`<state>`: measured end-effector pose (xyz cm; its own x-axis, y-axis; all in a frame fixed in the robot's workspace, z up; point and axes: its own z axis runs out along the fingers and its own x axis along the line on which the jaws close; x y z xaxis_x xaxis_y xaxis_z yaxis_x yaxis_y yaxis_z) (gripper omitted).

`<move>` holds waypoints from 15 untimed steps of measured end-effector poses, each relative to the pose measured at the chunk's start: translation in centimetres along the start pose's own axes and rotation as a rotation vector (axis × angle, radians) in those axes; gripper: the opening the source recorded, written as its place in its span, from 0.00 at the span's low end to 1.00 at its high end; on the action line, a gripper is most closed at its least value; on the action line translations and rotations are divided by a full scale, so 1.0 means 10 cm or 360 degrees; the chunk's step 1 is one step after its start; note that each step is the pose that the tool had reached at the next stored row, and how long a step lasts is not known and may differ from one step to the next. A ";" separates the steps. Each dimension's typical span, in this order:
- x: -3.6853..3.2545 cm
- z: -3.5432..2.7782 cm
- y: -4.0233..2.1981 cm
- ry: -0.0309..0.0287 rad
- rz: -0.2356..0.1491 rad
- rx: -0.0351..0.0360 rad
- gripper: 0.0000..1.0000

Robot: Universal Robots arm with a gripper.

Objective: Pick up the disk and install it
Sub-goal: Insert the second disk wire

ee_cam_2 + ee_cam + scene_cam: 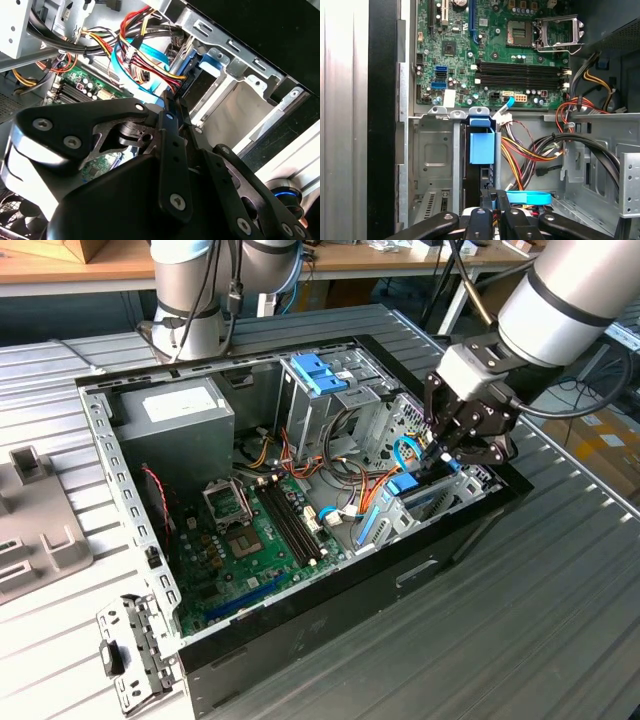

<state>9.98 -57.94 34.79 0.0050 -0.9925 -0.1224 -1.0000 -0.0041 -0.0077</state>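
Install step: black gripper (440, 452), closed beside the blue-railed silver disk (482, 145), seating it edge-on in grey metal bay (436, 150); needs straight push.

1. My gripper (437, 455) is matt black metal with bright screw heads.
2. The disk (482, 145) shows smooth blue plastic rails.
3. The computer case (120, 480) is bare grey sheet metal.
4. The motherboard (485, 50) looks glossy green.
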 end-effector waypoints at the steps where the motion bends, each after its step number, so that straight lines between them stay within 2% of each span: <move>1: 0.002 0.002 -0.004 0.00004 -0.0002 0.0000 0.16; 12: 0.027 0.016 0.019 0.00001 -0.0004 0.0000 0.16; 15: 0.031 0.052 0.019 0.00006 -0.0004 -0.0001 0.16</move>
<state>9.80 -58.18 34.23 0.0076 -0.9925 -0.1220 -0.9999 -0.0067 -0.0077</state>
